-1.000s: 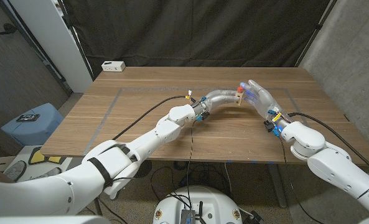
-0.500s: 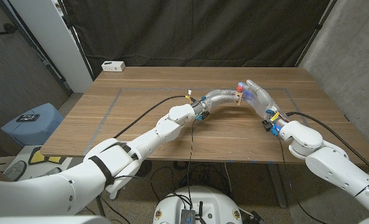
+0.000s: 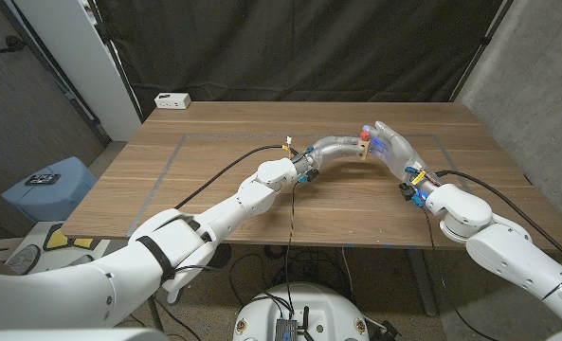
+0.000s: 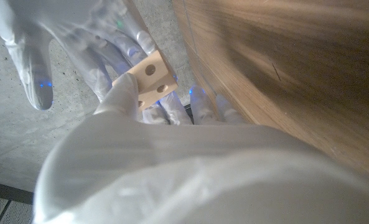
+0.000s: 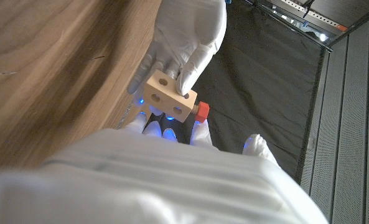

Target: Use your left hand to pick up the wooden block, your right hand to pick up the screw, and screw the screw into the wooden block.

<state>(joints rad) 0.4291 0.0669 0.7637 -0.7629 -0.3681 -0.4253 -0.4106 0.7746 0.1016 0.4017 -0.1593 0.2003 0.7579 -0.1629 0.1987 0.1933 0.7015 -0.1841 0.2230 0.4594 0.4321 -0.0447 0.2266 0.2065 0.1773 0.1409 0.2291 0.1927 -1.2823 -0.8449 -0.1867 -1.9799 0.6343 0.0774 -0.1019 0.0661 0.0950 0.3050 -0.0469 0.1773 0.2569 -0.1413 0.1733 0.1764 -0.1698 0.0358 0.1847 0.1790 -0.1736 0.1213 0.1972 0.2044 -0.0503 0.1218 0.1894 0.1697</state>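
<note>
Above the table's far middle, my left hand point(image 3: 337, 148) grips a small wooden block point(image 3: 365, 149) with round holes; the block point(image 4: 150, 76) also shows past my left fingers point(image 4: 123, 94). A red-headed screw point(image 3: 366, 134) sticks out of one end of the block. In the right wrist view the screw point(image 5: 201, 111) sits beside the block point(image 5: 168, 96), with my right fingertips point(image 5: 165, 129) around its head and the left hand point(image 5: 185, 34) holding the block from the other side. My right hand point(image 3: 392, 148) meets the block from the right, its other fingers spread.
A white box point(image 3: 173, 98) lies at the table's far left corner. Grey tape lines point(image 3: 172, 161) mark a rectangle on the wooden table point(image 3: 224, 133). Cables run along both forearms. A blue stool point(image 3: 48, 185) stands off the table's left side.
My right hand has shifted very slightly away from me at the block. The left hand and the block stay where they were.
</note>
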